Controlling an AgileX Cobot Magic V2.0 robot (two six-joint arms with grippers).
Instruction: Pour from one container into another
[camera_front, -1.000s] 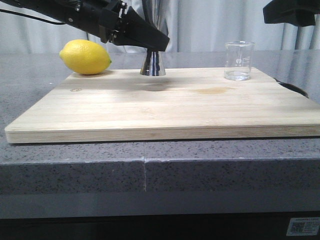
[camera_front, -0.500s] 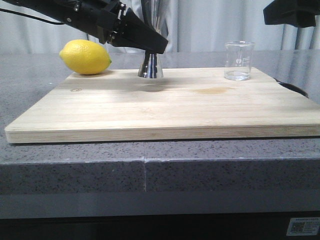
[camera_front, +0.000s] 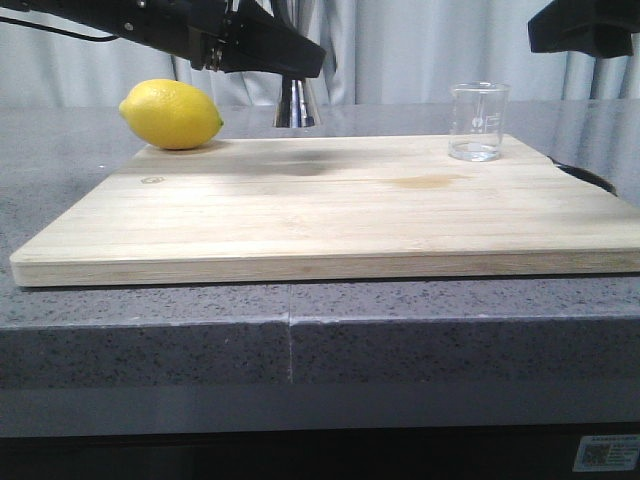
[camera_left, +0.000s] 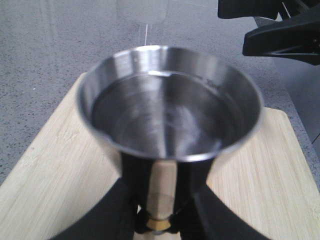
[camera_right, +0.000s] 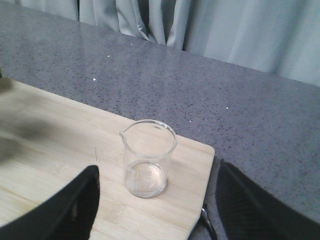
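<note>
Stage: early; no pouring yet, no container tipped.
Done so far: steel jigger clamped at its gold-banded waist by the left gripper and held clear of the cutting board, upright, its shadow on the wood below.
Jigger contents: clear liquid visible in the upper cup from the left wrist view, well below the rim.
Glass beaker: upright on the far right corner of the board, untouched, apparently empty or nearly so; pouring lip turned toward the board's middle.
Right gripper: fingers spread wide, holding nothing, hovering above and on the near side of the beaker, not touching.
Jigger versus beaker: well apart across the board, the lemon resting off to the left at the board's far edge.
Left to do: probably bring the two vessels together, one rim over the other's mouth, then tilt; which vessel ends up tipped, not readable here.
Risk: likely sloshing from the jigger's shallow cup if moved fast.
</note>
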